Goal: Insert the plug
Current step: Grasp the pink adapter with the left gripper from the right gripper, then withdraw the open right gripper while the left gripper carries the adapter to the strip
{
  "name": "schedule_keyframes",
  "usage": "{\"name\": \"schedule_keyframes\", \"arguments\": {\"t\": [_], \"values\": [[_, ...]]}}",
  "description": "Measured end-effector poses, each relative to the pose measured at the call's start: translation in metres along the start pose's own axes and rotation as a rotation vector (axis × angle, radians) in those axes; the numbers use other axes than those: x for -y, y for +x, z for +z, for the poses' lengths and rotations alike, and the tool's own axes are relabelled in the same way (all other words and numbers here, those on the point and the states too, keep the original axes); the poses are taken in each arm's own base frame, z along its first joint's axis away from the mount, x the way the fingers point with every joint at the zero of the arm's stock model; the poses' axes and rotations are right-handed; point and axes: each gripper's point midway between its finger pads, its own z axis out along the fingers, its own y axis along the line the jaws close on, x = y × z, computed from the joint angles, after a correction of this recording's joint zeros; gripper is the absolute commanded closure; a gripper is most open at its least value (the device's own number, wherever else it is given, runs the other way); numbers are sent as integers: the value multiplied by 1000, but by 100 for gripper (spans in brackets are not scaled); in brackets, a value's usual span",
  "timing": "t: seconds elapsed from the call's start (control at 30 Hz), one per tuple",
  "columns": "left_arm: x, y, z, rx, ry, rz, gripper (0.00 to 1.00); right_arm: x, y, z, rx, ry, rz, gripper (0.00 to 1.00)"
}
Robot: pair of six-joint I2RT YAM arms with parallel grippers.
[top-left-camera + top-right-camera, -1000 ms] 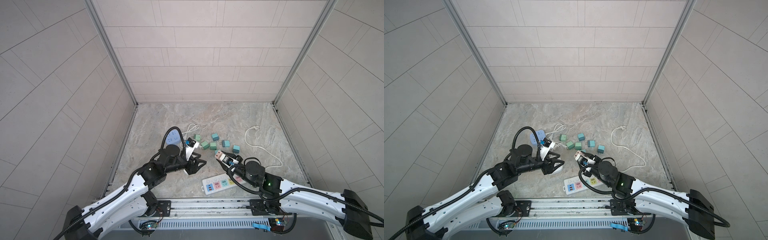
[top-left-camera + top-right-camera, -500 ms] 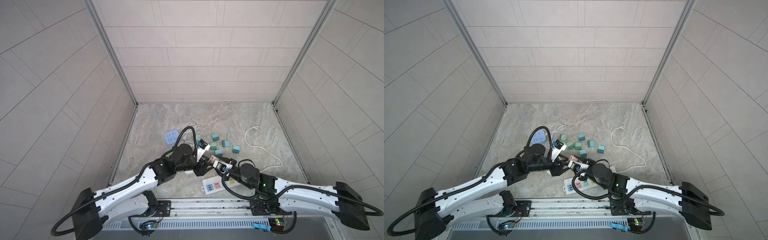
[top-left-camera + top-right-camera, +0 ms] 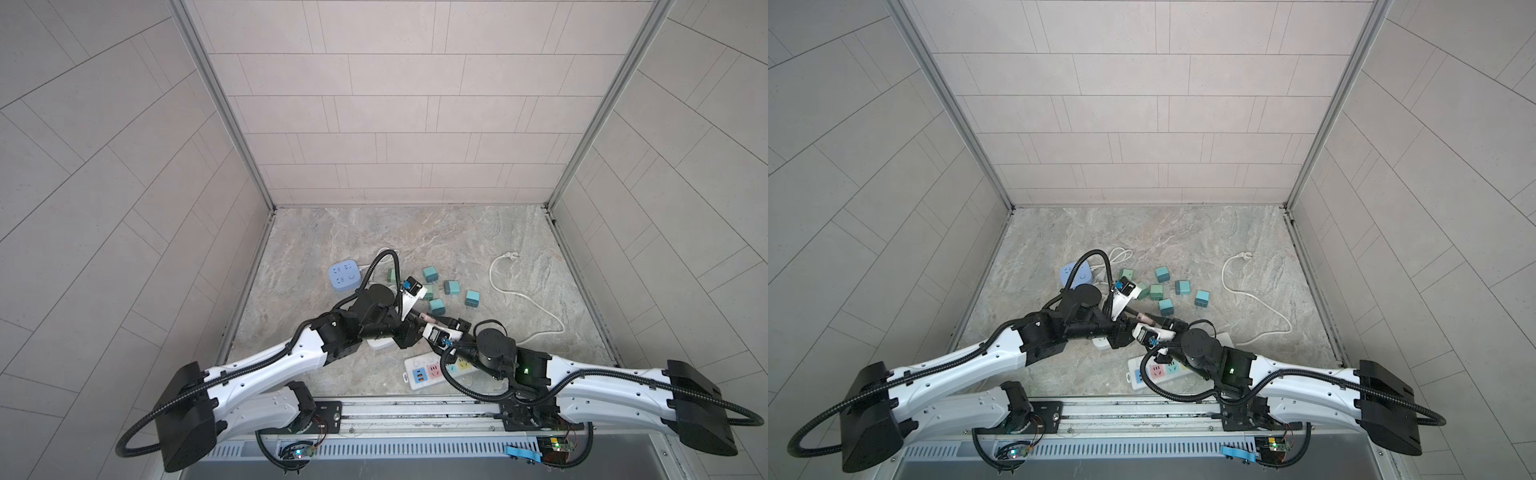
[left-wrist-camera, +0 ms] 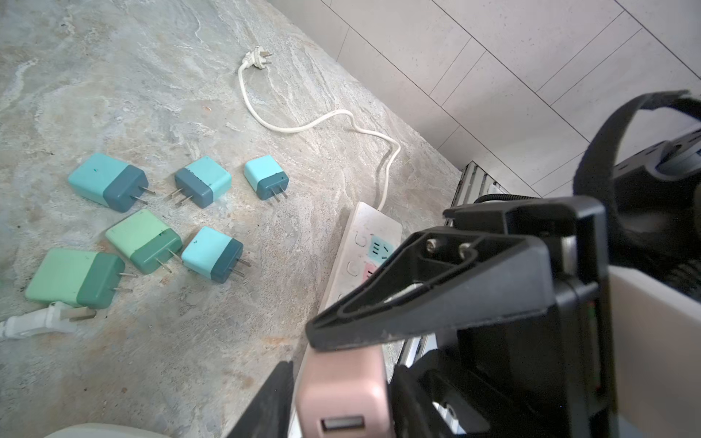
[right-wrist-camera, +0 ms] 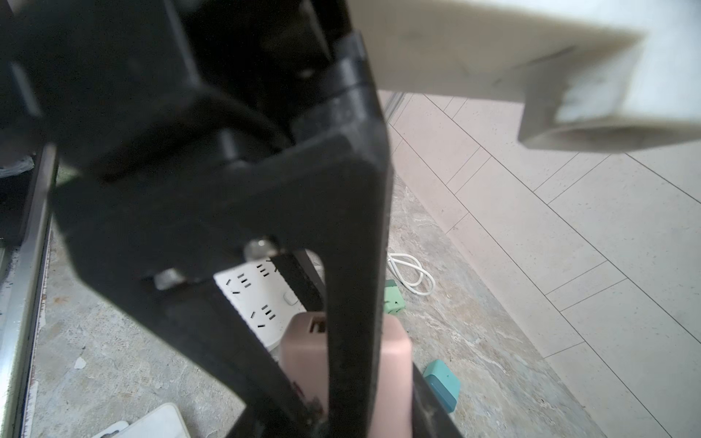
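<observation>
Pink charger plug (image 4: pixel 341 390) is held in the air at 12 o'clock of the coloured power strip (image 3: pixel 432 370), pinched by the right fingers (image 4: pixel 436 299). Left fingers (image 5: pixel 352 246) flank it; whether contact is made cannot be told. Release should be withheld until that grip is judged firm.

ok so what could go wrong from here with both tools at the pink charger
The right tool clamps the pink charger while the left tool sits around it; releasing before that grip is firm could drop it by the power strip.
The fingers overlap closely and might knock, twisting the charger.
</observation>
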Motion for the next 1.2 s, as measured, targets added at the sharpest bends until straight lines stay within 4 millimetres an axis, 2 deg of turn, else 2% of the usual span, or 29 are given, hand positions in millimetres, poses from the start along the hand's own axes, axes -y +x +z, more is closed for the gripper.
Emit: {"name": "schedule_keyframes", "arguments": {"t": [0.3, 0.53, 0.6, 0.67, 0.73, 0.77, 0.8, 1.0, 1.1, 1.2], "values": [[6, 0, 3, -12, 24, 4, 57, 3, -3, -1, 10, 11, -11, 92], [9, -1, 4, -10, 33, 6, 65, 4, -5, -4, 15, 11, -19, 90], [9, -4, 4, -7, 32, -4, 71, 5, -5, -5, 16, 17, -26, 87], [9, -7, 4, 0, 28, -17, 78, 7, -6, -6, 17, 28, -34, 73], [9, -7, 5, -2, 28, -17, 82, 8, -5, -6, 13, 31, -34, 51], [9, -7, 5, -3, 28, -18, 84, 8, -4, -7, 8, 33, -32, 29], [9, -7, 6, -3, 27, -9, 86, 8, -4, -7, 6, 31, -25, 2], [-3, -7, 5, 4, -54, 22, 100, 23, -11, -17, 32, 93, 12, 0], [-12, -14, -2, 39, -119, 41, 100, 34, -11, -29, 54, 134, 44, 0], [-23, -27, -17, 104, -208, 54, 100, 54, -4, -41, 54, 218, 95, 0]]}}
